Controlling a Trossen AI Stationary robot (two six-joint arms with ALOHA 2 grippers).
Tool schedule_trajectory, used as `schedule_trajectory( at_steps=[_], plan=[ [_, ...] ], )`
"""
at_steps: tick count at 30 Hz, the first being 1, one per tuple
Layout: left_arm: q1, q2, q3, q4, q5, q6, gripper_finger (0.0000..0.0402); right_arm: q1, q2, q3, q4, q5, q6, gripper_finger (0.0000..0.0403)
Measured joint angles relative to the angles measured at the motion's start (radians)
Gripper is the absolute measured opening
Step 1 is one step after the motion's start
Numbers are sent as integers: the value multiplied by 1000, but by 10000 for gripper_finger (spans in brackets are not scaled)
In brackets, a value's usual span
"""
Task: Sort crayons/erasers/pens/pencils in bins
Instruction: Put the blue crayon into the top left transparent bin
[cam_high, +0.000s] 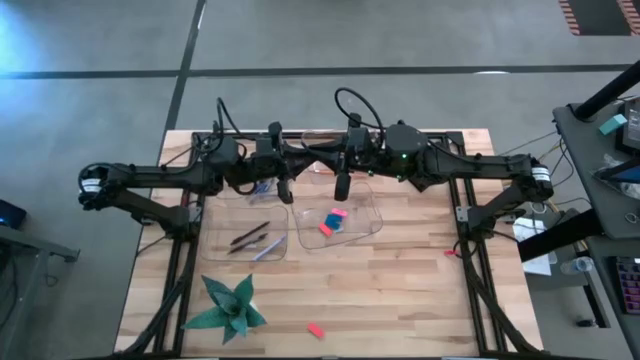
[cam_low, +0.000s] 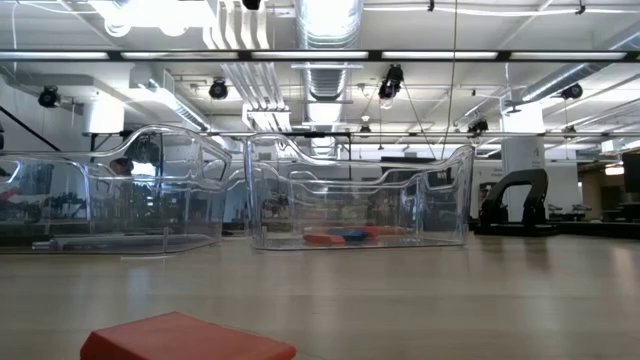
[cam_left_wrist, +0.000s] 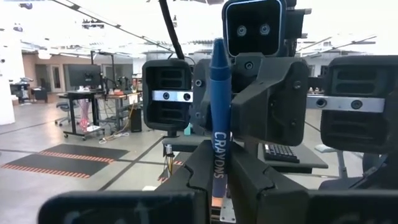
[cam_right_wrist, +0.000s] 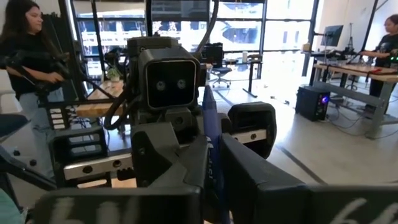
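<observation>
Lying alone near the front edge of the pale butcher-block table (cam_high: 400, 290), a small red block eraser (cam_high: 315, 329) sits apart from everything, a green succulent-like plant (cam_high: 228, 308) to its left. Behind them, side by side, stand two clear plastic bins with rounded corners: the left bin (cam_high: 215, 235) holds slim dark pens (cam_high: 248, 237), the right bin (cam_high: 370, 225) holds pink and light-blue erasers (cam_high: 333, 221). More clear bins at the table's far side are largely hidden under the arms; blue sticks below the left arm may be crayons.

Above those far bins the two dark arms meet nose to nose. The left gripper (cam_left_wrist: 219, 168) is clenched on the lower end of a stubby blue crayon (cam_left_wrist: 219, 93), its paper wrap printed "CRAYONS", which stands upright in the air. The right gripper (cam_right_wrist: 211, 162) faces it with the same crayon in its cleft; whether it grips or has let go cannot be told.

Beyond lies a grey concrete floor with dark seams, glass partitions, desks and exposed ceiling ducts. A person in a dark top (cam_right_wrist: 25, 50) stands behind the rig, and another (cam_right_wrist: 385, 37) works at a far bench.
</observation>
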Motion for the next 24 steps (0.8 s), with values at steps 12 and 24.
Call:
schedule_trajectory(
  at_steps=[12,24],
  plan=[
    [-1,1,2,-67,10,-2,15,-1,-67,-2,-132,19,-85,154],
    [164,-77,2,-721,-146,-20,15,30,-198,-1,-709,18,305,156]
  ],
)
